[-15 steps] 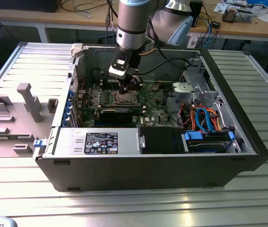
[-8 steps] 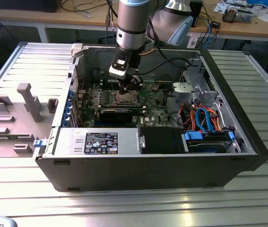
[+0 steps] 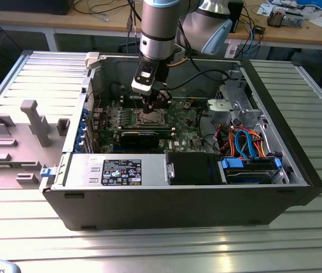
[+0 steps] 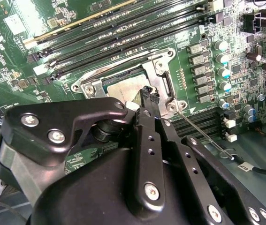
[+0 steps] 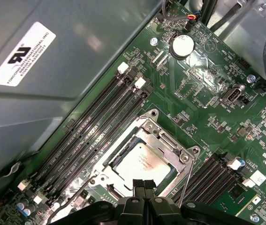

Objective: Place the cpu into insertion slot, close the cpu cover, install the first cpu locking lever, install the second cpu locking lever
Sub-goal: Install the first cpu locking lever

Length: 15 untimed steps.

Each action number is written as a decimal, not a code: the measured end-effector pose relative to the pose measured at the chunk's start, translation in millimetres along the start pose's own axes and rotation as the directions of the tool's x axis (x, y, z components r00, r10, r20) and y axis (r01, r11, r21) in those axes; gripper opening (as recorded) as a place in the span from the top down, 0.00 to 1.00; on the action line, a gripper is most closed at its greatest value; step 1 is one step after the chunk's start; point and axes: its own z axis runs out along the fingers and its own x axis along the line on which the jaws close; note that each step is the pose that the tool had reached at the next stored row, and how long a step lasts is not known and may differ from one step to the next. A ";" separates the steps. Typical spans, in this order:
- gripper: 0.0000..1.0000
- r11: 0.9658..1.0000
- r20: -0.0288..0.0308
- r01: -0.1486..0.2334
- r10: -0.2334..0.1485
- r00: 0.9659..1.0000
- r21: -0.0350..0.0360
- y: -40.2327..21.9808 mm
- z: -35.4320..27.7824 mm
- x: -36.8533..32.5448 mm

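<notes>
In the exterior view the open computer case (image 3: 178, 199) holds the green circuit board (image 3: 186, 128) toward ten o'clock of its middle, and your gripper (image 5: 144, 183) hangs at twelve o'clock of the insertion slot (image 3: 149, 118). Its fingertips are pressed together, pinching nothing, at the edge of the cpu cover (image 5: 163, 143), which lies flat around the seated cpu (image 5: 140, 164). Push straight down and evenly; the thin wire lever (image 5: 187, 176) just beside the frame looks unlatched, so keep clear of it
</notes>
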 end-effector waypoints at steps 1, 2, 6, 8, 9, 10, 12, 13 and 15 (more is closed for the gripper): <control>0.89 1.000 0.000 0.001 -0.001 1.000 0.000 0.0 0.0 0.0; 0.89 1.000 0.000 0.002 -0.002 1.000 0.000 0.0 0.0 0.0; 0.89 1.000 0.000 0.006 -0.006 1.000 0.000 0.0 0.0 0.0; 0.89 1.000 0.001 0.008 -0.008 1.000 0.000 0.0 0.0 0.0; 0.89 1.000 0.001 0.009 -0.009 1.000 0.000 0.0 0.0 0.0; 0.89 1.000 0.001 0.010 -0.010 1.000 0.000 0.0 0.0 0.0; 0.89 1.000 0.001 0.013 -0.013 1.000 0.000 0.0 0.0 0.0; 0.89 1.000 0.001 0.014 -0.014 1.000 0.000 0.0 0.0 0.0; 0.89 1.000 0.001 0.016 -0.016 1.000 0.000 0.0 0.0 0.0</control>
